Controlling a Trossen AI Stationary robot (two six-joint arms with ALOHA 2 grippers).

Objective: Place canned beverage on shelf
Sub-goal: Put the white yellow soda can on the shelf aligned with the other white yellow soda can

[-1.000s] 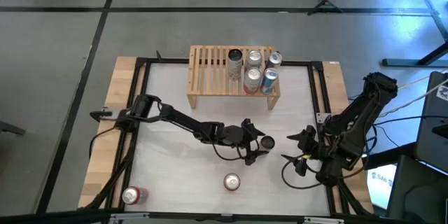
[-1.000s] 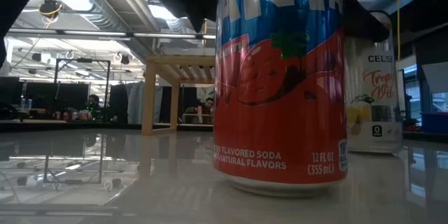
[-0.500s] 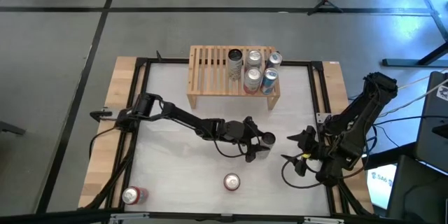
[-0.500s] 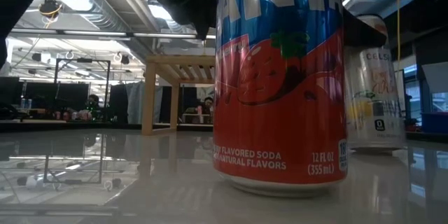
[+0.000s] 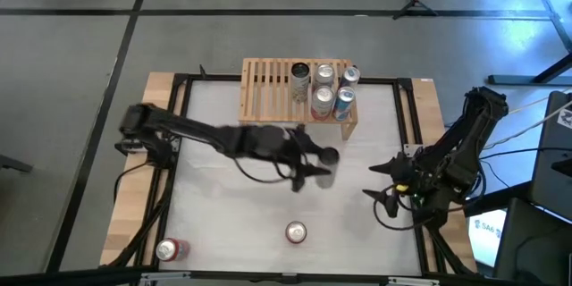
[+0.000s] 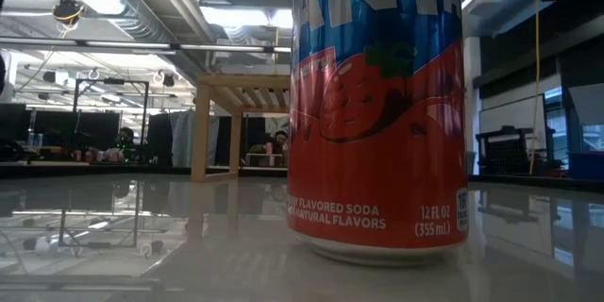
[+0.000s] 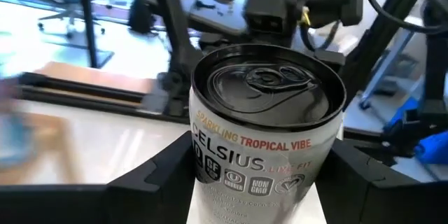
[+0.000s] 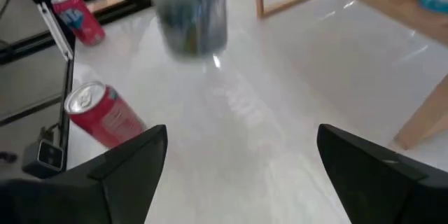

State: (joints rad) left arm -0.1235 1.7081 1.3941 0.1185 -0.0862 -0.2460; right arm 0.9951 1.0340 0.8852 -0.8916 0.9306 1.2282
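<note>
The left gripper (image 7: 259, 175), now clamping the Celsius can (image 7: 262, 136), is carrying it off the table's centre toward the shelf (image 5: 268, 85) at the far edge. The right gripper (image 8: 241, 164) is waiting open near the right edge.

- I see the shelf (image 5: 298, 97) at the table's (image 5: 375, 232) far edge, near the middle.
- Five cans (image 5: 323, 89) stand on the shelf's right half, three in the back row and two in front.
- My left gripper (image 5: 315, 163) sits just in front of the shelf's right part, with a held can (image 7: 266, 133) between its fingers.
- My right gripper (image 5: 382, 179) is to the right of that, well apart, near the table's right edge.
- One upright can (image 5: 296, 231) stands near the front edge, about centre.
- Another can (image 5: 167, 249) sits at the front left corner.
</note>
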